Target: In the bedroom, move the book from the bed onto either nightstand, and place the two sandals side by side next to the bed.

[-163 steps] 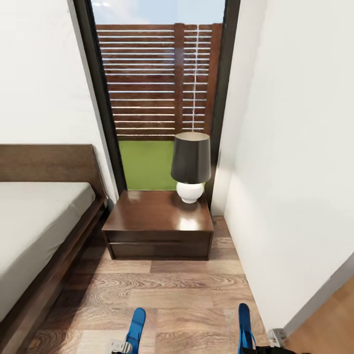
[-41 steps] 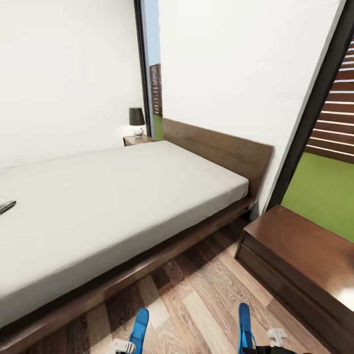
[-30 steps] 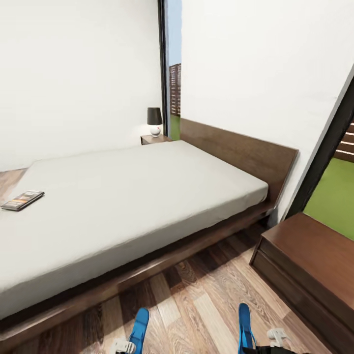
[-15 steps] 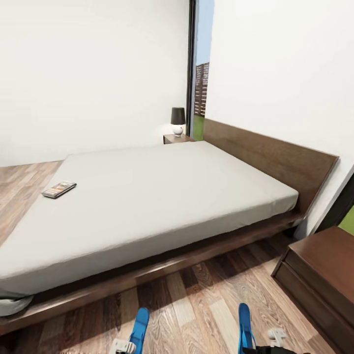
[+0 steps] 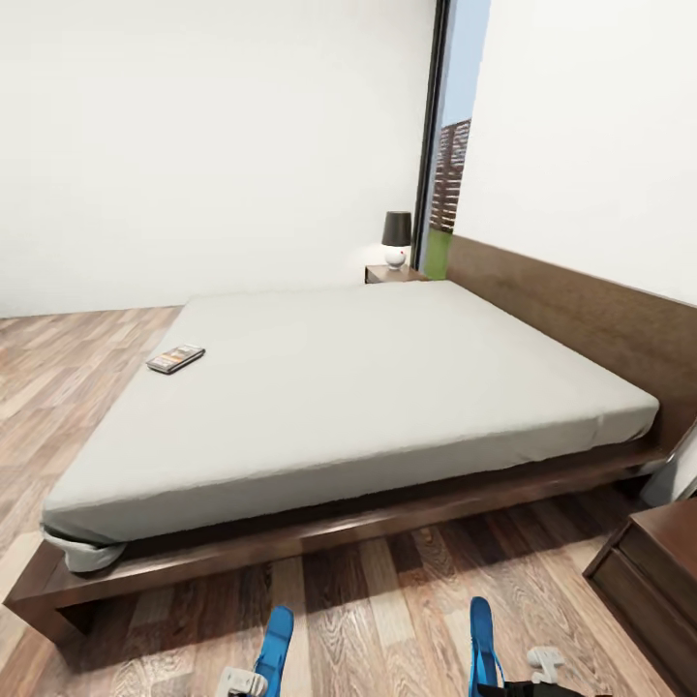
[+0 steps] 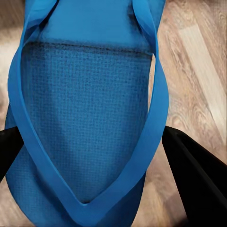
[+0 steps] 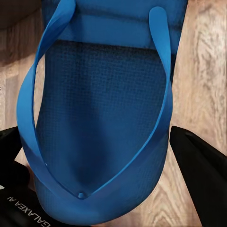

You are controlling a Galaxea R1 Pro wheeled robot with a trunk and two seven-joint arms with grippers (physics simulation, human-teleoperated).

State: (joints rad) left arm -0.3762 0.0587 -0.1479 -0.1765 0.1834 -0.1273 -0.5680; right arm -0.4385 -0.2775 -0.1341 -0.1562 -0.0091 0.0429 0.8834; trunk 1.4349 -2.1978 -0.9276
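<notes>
The bed (image 5: 387, 387) spans the middle of the head view, its pale mattress on a dark wooden frame. The book (image 5: 175, 358) lies flat on the mattress near the left edge. One nightstand (image 5: 392, 274) stands at the far side of the headboard, and a corner of another nightstand (image 5: 653, 566) shows at the lower right. My left gripper (image 6: 92, 158) is shut on one blue sandal (image 6: 90, 109) (image 5: 274, 647), black fingers (image 6: 198, 182) either side of it. My right gripper (image 7: 104, 168) is shut on the other sandal (image 7: 104, 109) (image 5: 481, 641). Both sandals hang over the wood floor near the bed's side.
A small lamp (image 5: 396, 237) with a dark shade stands on the far nightstand. A tall dark-framed window (image 5: 447, 165) rises behind it. Plank floor (image 5: 68, 358) stretches to the left of the bed and between me and the bed frame. White walls close the room.
The camera has swung left: the bed now sits in the middle, the book has come into sight and the near nightstand has slid to the right edge. Both sandals stay held.
</notes>
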